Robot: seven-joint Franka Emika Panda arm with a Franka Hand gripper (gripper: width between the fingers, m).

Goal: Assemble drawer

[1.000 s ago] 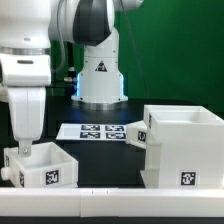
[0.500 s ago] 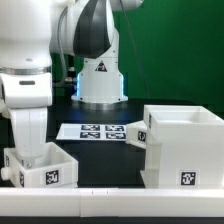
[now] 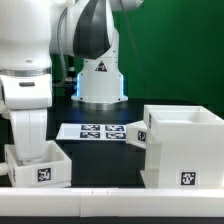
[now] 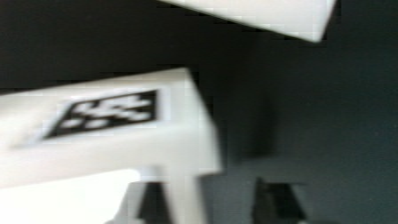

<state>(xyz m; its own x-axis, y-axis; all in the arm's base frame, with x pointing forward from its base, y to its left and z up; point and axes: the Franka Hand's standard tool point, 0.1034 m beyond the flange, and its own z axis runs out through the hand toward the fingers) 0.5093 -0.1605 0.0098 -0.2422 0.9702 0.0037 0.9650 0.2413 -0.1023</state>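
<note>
A small white open-topped tray (image 3: 38, 166) with a square tag on its front sits at the exterior view's lower left. My gripper (image 3: 30, 148) reaches down into it, and its tips are hidden behind the tray's rim. In the wrist view my gripper (image 4: 215, 205) is open and straddles the tray's side wall next to the tagged front (image 4: 107, 115). The wall lies against one finger (image 4: 157, 205), with a gap to the other. The large hollow casing (image 3: 185, 145) stands at the right. A second small tray (image 3: 137, 132) pokes out behind the casing.
The marker board (image 3: 88, 131) lies flat in the middle, in front of the robot's base (image 3: 100, 80). A white rail (image 3: 110, 204) runs along the table's front edge. Dark table surface shows between the small tray and the casing.
My hand came down into the small tray, then stayed put. In the last half second the tray slid a little toward the exterior view's left.
</note>
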